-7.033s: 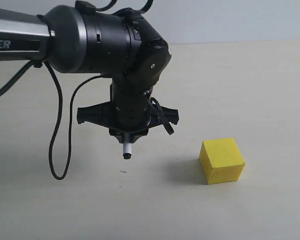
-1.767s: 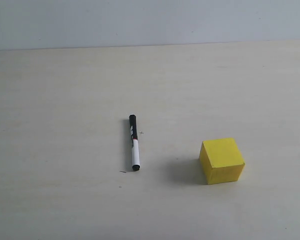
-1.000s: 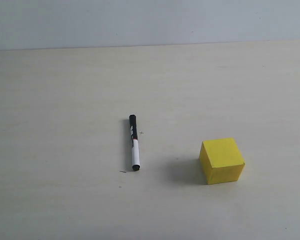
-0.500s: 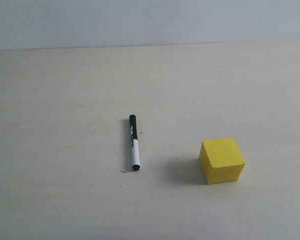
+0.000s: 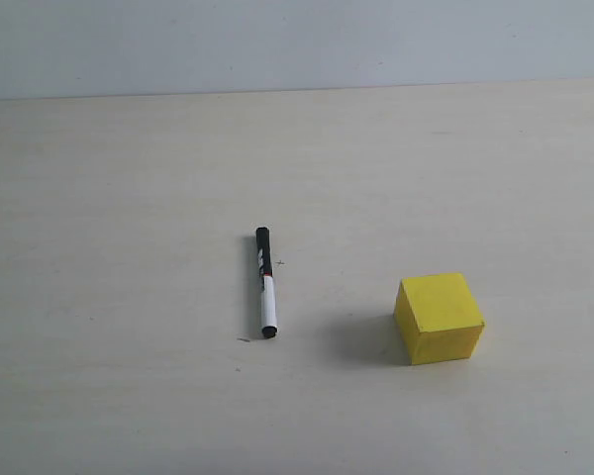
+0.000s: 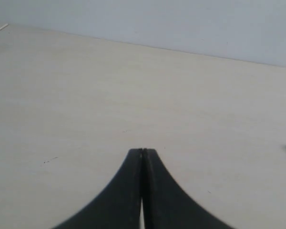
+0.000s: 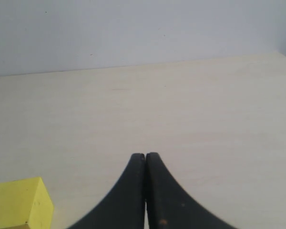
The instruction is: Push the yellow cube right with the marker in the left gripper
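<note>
The marker lies flat on the tabletop, just left of the middle of the frame, running up and down it. The cube sits at the lower right, well apart from the marker. A wall stands behind, along the top.

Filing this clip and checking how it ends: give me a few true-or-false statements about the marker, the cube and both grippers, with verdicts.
1. The marker lies flat on the table. True.
2. The left gripper holds the marker. False: it is shut on nothing.
3. The marker touches the yellow cube. False: bare table separates them, with the cube to the marker's right in the exterior view.
4. The right gripper is shut and empty. True.
5. An arm reaches into the exterior view. False: neither arm shows there.
</note>
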